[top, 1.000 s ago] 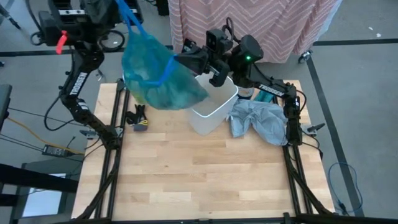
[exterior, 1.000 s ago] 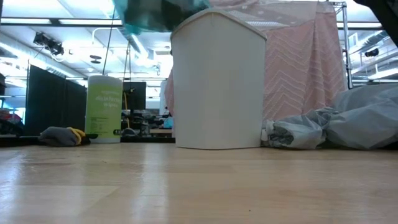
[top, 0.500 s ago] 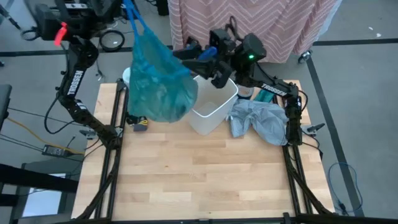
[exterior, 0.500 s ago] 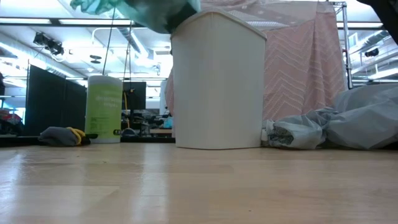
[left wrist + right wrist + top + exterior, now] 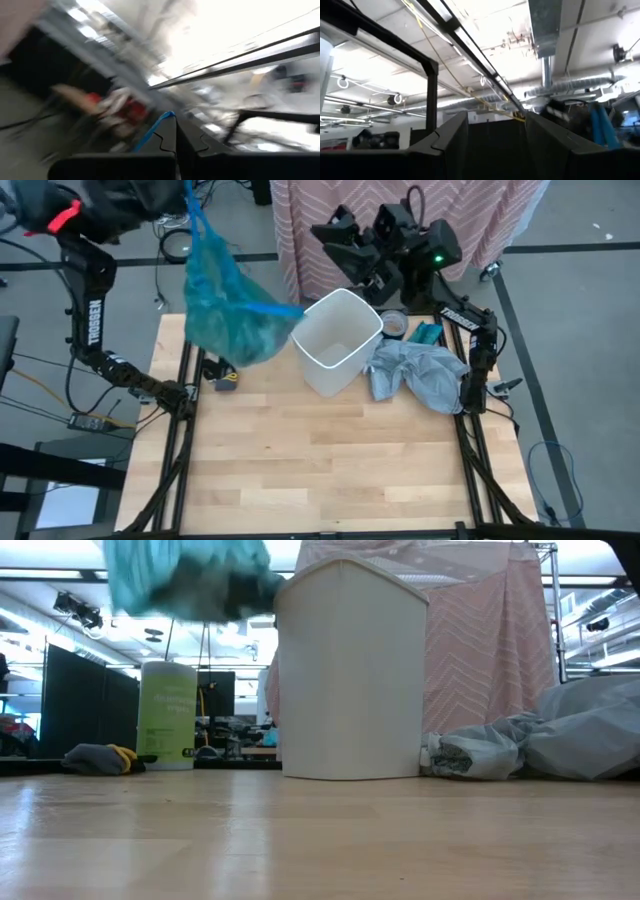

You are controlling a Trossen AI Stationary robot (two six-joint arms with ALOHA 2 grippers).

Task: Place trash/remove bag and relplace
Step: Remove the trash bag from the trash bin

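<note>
The left gripper point(image 5: 176, 135) is closed on the bag point(image 5: 228, 310) by its blue string, holding it up beside the white bin point(image 5: 338, 340) (now unlined). The right gripper point(image 5: 495, 135), above the bin, is open and empty.

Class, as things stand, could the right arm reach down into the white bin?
Probably yes: the right gripper hangs open just behind the white bin, whose mouth is uncovered, since the teal bag hangs off to the side.
</note>
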